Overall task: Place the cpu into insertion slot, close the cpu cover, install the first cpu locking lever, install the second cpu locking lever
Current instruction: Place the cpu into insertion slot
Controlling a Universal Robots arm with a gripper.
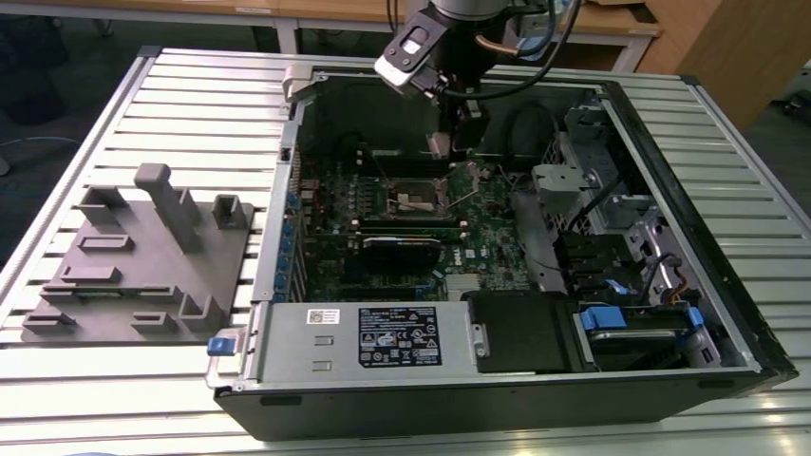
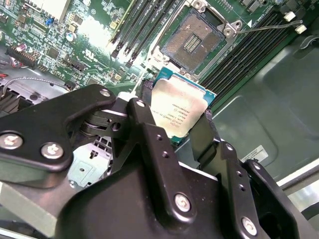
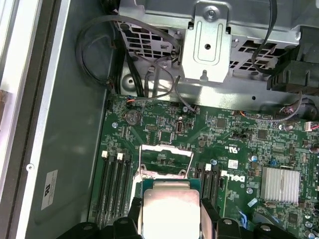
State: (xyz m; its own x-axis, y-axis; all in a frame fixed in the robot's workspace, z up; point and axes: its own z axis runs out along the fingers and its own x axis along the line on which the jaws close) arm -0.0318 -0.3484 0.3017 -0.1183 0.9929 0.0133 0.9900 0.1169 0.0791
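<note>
My gripper (image 2: 175, 119) is shut on the cpu (image 2: 179, 107), a silver-topped square chip with a green edge, held by two black fingers (image 2: 142, 107) on opposite sides. It hangs above the motherboard, close to the insertion slot (image 2: 194, 40), which lies uncovered with its pale pin field showing. In the exterior view the gripper (image 1: 442, 144) hovers inside the case just beyond the insertion slot (image 1: 412, 197). In the first wrist view the cpu (image 3: 171, 209) sits in front of the raised cpu cover (image 3: 167, 148). A thin wire locking lever (image 2: 269, 26) stands swung out beside the slot.
The open black computer case (image 1: 709, 237) lies on a slatted metal table (image 1: 190, 104). A grey fixture block (image 1: 140, 256) stands at the exterior view's left. Memory slots (image 2: 144, 25), a finned heatsink (image 3: 280, 184), a drive cage (image 3: 209, 45) and loose cables (image 3: 149, 84) surround the slot.
</note>
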